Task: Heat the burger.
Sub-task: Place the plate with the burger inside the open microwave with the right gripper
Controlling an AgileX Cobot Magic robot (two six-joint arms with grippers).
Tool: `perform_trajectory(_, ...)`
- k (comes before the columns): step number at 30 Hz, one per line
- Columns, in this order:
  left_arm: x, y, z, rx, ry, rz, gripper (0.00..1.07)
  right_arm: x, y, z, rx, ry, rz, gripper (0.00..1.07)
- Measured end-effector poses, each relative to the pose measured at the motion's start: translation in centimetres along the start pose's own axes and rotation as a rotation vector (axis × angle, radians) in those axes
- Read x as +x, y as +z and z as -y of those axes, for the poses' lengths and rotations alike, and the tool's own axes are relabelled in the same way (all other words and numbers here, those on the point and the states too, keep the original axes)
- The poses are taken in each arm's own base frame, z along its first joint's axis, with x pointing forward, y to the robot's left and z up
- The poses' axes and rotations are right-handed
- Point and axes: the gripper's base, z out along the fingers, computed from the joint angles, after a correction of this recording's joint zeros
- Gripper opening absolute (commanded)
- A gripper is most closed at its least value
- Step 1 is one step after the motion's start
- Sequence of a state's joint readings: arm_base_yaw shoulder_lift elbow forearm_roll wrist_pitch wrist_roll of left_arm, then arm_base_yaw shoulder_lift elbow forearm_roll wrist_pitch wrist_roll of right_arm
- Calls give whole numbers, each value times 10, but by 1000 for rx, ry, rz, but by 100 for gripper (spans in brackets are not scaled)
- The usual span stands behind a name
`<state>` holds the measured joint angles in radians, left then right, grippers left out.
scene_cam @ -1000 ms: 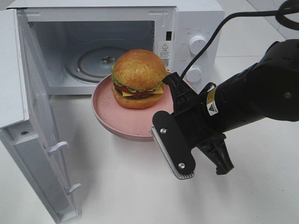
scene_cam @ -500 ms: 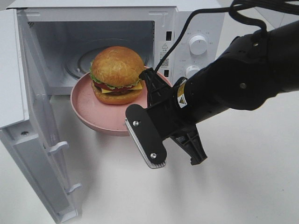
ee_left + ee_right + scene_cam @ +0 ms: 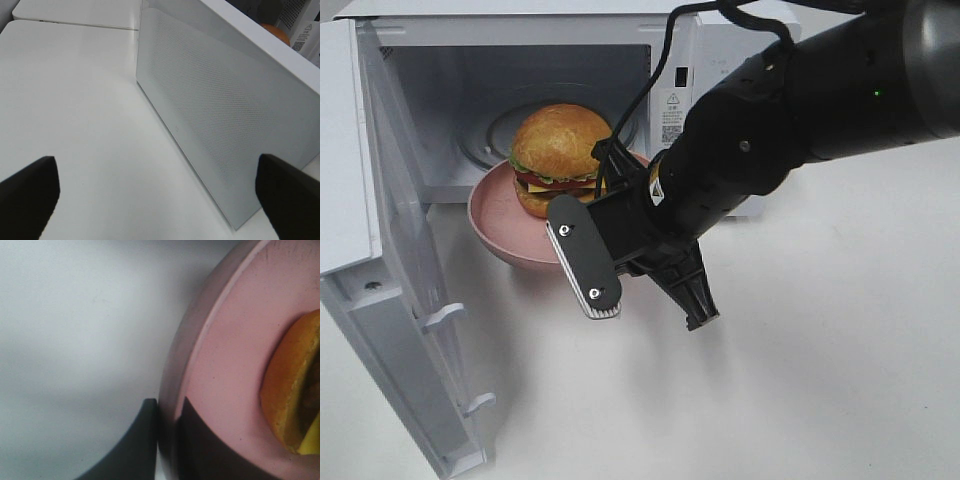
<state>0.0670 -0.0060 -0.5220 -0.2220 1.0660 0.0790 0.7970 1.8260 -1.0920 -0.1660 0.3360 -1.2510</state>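
Note:
The burger (image 3: 560,148), with its golden-brown bun, lettuce, cheese and tomato, sits on a pink plate (image 3: 505,228). The plate is held off the table at the mouth of the open microwave (image 3: 520,70). My right gripper (image 3: 615,185) is shut on the plate's near right rim. In the right wrist view the gripper (image 3: 170,440) has its two dark fingers pinching the rim of the plate (image 3: 225,355), with the burger's bun edge (image 3: 287,385) beside it. My left gripper (image 3: 155,200) is open and empty, and does not show in the exterior high view.
The microwave door (image 3: 390,300) hangs wide open at the left, and its glass turntable (image 3: 535,125) lies inside. The control knobs are partly hidden behind my right arm. The left wrist view shows a white perforated panel (image 3: 225,110) over the white table (image 3: 75,100).
My right gripper has carried the plate with the burger left and towards the microwave opening. The arm now covers the control panel. The door has not moved.

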Motion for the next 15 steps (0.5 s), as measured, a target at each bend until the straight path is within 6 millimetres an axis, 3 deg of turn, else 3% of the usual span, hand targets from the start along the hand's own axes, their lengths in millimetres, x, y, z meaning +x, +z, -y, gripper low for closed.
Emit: perform_trajectory(15, 0, 0, 0, 0, 0, 0, 100, -6, 12, 36, 34, 55, -4, 0)
